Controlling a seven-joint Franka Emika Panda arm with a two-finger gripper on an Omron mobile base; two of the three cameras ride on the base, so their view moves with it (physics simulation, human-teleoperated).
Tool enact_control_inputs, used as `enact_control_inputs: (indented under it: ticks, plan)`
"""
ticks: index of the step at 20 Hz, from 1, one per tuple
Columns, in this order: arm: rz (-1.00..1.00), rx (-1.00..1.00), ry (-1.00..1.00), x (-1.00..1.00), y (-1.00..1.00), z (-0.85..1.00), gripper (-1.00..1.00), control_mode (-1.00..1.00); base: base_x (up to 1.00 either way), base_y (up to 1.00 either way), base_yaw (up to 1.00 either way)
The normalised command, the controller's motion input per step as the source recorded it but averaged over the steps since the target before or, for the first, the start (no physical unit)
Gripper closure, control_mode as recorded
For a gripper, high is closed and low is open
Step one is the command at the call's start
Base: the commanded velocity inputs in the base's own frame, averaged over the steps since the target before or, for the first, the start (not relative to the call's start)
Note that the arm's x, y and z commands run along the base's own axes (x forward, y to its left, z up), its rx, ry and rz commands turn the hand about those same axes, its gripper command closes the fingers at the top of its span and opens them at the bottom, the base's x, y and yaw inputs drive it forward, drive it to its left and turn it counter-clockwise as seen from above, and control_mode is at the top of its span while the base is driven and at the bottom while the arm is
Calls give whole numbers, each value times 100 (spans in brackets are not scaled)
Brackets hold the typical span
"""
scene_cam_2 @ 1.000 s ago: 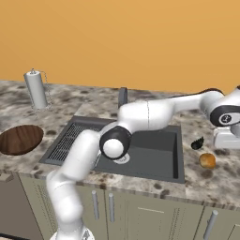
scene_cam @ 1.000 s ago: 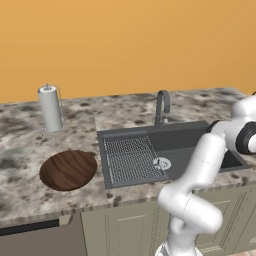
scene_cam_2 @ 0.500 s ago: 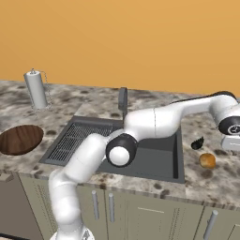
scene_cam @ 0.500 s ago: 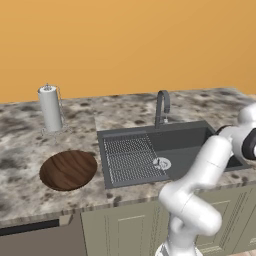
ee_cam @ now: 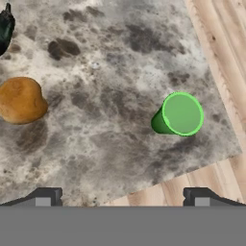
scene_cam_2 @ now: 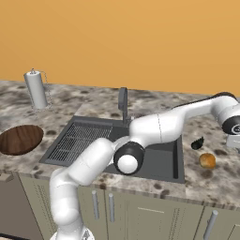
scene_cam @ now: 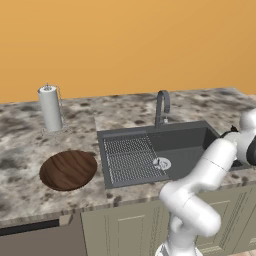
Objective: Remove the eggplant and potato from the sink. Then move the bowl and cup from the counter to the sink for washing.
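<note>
Now the released tool (ee_cam: 120, 197) hangs over the bench (ee_cam: 115, 57) right of the sink (scene_cam_2: 164, 157), near a green cup (ee_cam: 178, 115); potato (ee_cam: 21, 101) and eggplant (ee_cam: 6, 26) lie nearby, bowl (scene_cam: 67, 170) far left.

There are no words, numbers or signs to read anywhere in these pictures.
</note>
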Motion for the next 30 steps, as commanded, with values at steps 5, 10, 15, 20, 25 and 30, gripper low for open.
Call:
enact_control_inputs:
  ticks: [5, 10, 15, 20, 25, 30]
  plan:
    - [-1, 0, 0, 1, -14, -8, -100, -100, 0, 0, 0]
    - [0, 0, 2, 1, -13, -8, -100, -100, 0, 0, 0]
    - [0, 0, 5, 6, -15, -7, -100, -100, 0, 0, 0]
    - [0, 0, 4, 6, -14, -7, -100, -100, 0, 0, 0]
    - [0, 0, 4, 11, -14, -1, -100, -100, 0, 0, 0]
    - [0, 0, 13, 13, -19, 0, -100, -100, 0, 0, 0]
